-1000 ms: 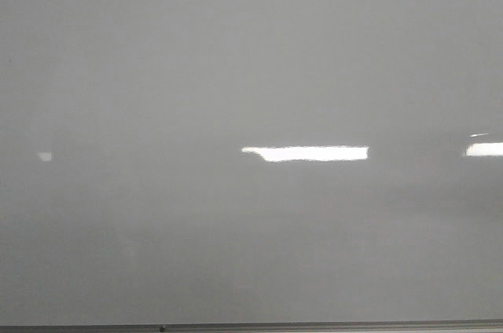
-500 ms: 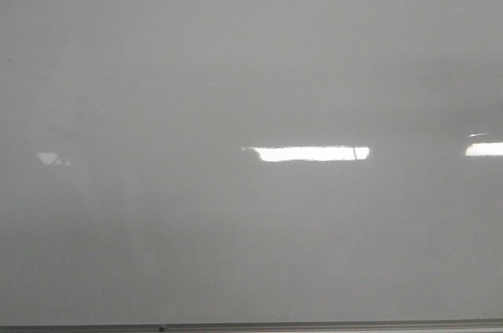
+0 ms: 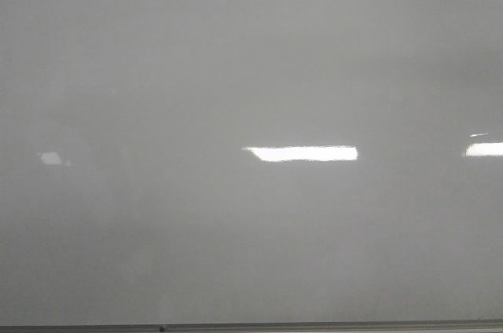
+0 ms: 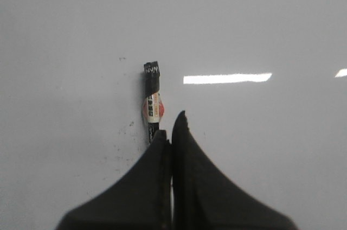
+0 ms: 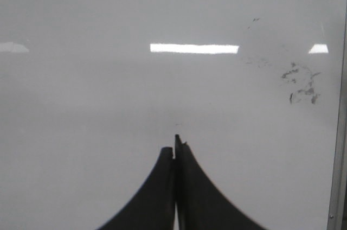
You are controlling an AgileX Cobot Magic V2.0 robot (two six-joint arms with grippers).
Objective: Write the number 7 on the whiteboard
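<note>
The whiteboard (image 3: 251, 74) fills the front view, glossy pale grey, and no number 7 shows on it in any view. Neither gripper is in the front view. In the left wrist view my left gripper (image 4: 171, 132) is shut and empty, near a black marker (image 4: 152, 94) with a red and white label. The marker is past the fingertips and to their left; I cannot tell whether its tip touches the whiteboard. In the right wrist view my right gripper (image 5: 174, 148) is shut and empty, facing the whiteboard (image 5: 108, 94).
A thin grey frame edge (image 3: 314, 325) runs along the board's bottom. Bright rectangular light glares (image 3: 302, 153) lie on the board. Old dark ink smudges (image 5: 301, 83) sit near the board's frame edge (image 5: 339, 132) in the right wrist view. Faint specks (image 4: 127, 127) lie beside the marker.
The board stays blank. Only reflections shift: the middle glare has grown a little shorter at its right end and a faint shadow at the left has moved.
</note>
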